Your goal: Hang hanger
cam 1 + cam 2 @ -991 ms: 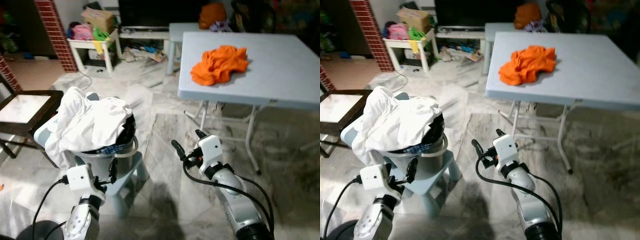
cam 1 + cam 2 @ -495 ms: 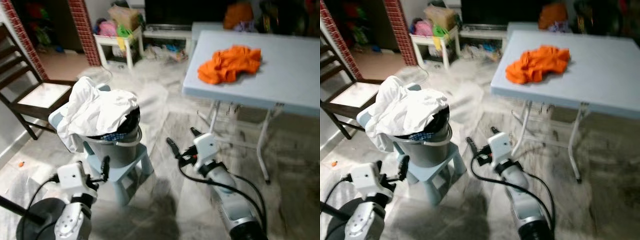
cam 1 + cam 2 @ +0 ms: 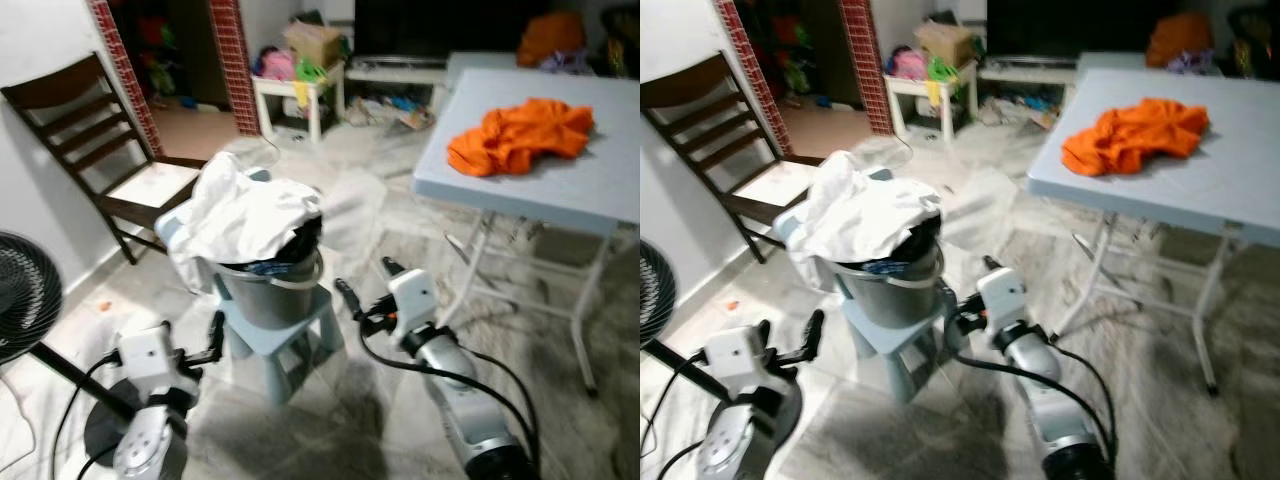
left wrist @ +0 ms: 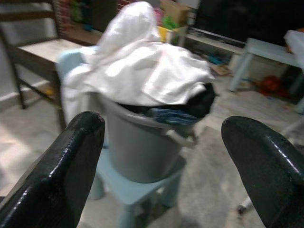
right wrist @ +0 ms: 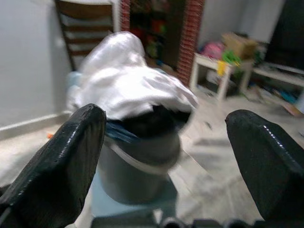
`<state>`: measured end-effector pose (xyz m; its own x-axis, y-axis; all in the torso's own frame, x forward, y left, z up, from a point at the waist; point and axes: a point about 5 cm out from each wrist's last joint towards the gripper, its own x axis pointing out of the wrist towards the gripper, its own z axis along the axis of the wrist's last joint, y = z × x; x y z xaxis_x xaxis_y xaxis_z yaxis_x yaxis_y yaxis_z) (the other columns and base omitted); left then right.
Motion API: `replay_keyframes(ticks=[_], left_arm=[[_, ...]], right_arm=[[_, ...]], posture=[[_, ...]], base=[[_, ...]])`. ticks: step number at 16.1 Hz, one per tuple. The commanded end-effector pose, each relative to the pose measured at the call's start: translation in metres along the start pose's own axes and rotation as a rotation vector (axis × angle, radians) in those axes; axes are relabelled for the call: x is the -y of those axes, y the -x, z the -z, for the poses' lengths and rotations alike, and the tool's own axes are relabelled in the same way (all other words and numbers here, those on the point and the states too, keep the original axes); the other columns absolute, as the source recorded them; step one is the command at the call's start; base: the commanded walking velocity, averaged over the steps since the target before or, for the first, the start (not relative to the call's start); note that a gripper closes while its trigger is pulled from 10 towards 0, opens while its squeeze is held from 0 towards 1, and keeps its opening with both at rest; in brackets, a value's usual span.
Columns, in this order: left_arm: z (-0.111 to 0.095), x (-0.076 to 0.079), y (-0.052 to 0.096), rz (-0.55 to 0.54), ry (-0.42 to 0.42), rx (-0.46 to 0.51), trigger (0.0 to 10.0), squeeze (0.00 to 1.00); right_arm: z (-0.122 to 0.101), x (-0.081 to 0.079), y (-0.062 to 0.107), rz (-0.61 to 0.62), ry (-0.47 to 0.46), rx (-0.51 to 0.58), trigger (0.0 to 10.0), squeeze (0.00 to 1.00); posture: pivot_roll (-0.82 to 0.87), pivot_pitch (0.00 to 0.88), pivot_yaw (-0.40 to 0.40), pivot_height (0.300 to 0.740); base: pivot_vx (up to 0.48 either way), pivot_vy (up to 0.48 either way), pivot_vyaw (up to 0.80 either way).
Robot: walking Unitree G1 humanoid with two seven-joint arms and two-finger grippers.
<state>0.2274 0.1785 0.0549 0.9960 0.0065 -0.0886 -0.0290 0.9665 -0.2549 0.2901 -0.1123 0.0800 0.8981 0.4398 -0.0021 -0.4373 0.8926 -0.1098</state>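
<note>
The robot has turned left since a moment ago: a dark wooden chair (image 3: 105, 140) and a black fan (image 3: 22, 300) have come into sight, and the desk (image 3: 560, 190) with the orange cloth (image 3: 520, 135) has slid off to the right. No hanger that I can spot, so it looks to be still searching. The left claw (image 3: 215, 335) and right claw (image 3: 365, 290) both hang spread and empty, low in front. Between them the grey bucket (image 3: 270, 295), heaped with white laundry (image 3: 245, 210), sits on a pale blue stool (image 3: 285, 340), nearer the middle than before.
</note>
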Motion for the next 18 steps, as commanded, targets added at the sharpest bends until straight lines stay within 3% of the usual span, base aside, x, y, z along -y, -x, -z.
replay_keyframes(ticks=[1, 10, 18], left_arm=[[-0.0028, -0.0056, 0.0014, -0.013, -0.010, 0.006, 10.0, 0.00], [0.0011, -0.0032, 0.0032, -0.001, -0.004, -0.005, 10.0, 0.00], [0.0036, -0.0010, 0.0039, -0.002, 0.006, -0.014, 10.0, 0.00]], right_arm=[[-0.0067, -0.0049, -0.0051, -0.011, -0.005, 0.027, 10.0, 0.00], [-0.0064, -0.0053, -0.0017, -0.018, 0.003, 0.026, 10.0, 0.00], [-0.0040, -0.0048, 0.0006, -0.023, 0.009, 0.015, 10.0, 0.00]], posture=[[0.02, 0.000, 0.051, 0.740], [0.02, 0.000, 0.047, 0.740], [0.02, 0.000, 0.044, 0.740]], base=[[0.337, 0.000, 0.00], [0.345, 0.000, 0.00], [0.334, 0.299, 0.26]])
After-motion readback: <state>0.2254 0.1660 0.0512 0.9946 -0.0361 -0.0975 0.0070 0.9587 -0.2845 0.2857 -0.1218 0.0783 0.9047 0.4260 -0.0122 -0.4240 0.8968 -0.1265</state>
